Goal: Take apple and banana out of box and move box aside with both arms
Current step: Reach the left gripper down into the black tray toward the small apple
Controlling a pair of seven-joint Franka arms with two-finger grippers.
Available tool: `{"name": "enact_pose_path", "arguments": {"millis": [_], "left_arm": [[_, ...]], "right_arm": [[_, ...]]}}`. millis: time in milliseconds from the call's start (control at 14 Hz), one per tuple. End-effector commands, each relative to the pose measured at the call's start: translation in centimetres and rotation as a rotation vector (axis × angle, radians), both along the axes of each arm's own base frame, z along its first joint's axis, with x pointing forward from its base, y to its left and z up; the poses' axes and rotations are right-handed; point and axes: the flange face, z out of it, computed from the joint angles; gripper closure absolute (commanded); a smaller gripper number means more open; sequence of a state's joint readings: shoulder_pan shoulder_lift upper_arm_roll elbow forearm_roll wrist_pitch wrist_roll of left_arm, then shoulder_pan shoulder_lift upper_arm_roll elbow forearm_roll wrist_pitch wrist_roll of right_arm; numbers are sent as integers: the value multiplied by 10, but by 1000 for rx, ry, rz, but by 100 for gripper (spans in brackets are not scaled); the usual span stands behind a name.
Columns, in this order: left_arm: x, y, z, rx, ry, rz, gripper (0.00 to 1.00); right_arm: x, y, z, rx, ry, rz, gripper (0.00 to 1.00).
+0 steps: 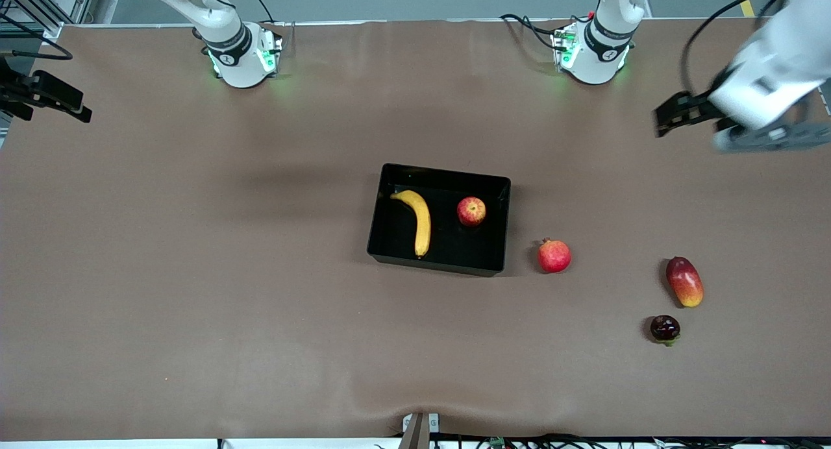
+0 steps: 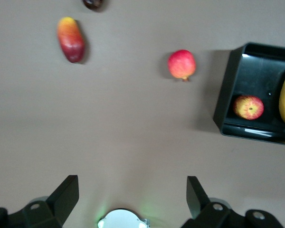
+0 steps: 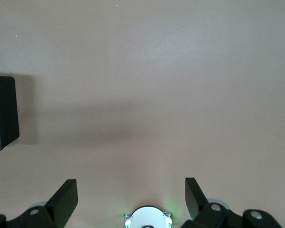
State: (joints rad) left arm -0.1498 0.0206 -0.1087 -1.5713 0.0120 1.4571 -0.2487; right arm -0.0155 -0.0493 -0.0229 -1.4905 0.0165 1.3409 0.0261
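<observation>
Box (image 1: 383, 241): holds banana (image 1: 421, 220) + apple (image 1: 471, 211), untouched. L pincer (image 2: 133, 192) & R pincer (image 3: 131, 192): fingers apart, empty, high over bare bench (image 1: 195, 274), ready for approach.

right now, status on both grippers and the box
Left gripper open, empty, over bare table at its own end. Right gripper likewise. Apple and banana in box. Nothing in the way.

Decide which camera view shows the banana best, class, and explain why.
The front view: the whole banana lies visible in the box. The left wrist view shows only part of it at the picture's edge; the right wrist view shows just a yellow sliver.
</observation>
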Motion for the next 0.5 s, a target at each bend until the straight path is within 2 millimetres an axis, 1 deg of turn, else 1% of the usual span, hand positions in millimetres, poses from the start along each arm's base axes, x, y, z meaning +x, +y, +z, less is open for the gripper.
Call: {"name": "enact_pose_path", "arguments": {"millis": [0,71,214,286,357,429], "left_arm": [[11,-62,-29,-3,7,23,0],[9,-94,-47,8,21,56,0],[7,-144,-90,21,35,133,0],[1,-168,-110,24,32,144,0],[-8,-195,-130,22,18,139,0],[-15,-217,-153,14,4,158,0]], "right_arm": [[-3,-3,5,4,-1,-1,0],[-3,-3,5,4,-1,-1,0],[-3,-3,5,4,-1,-1,0],[-3,-4,5,2,-1,-1,0],[-3,-4,5,2,-1,-1,0],[-3,-4,5,2,-1,-1,0]]}}
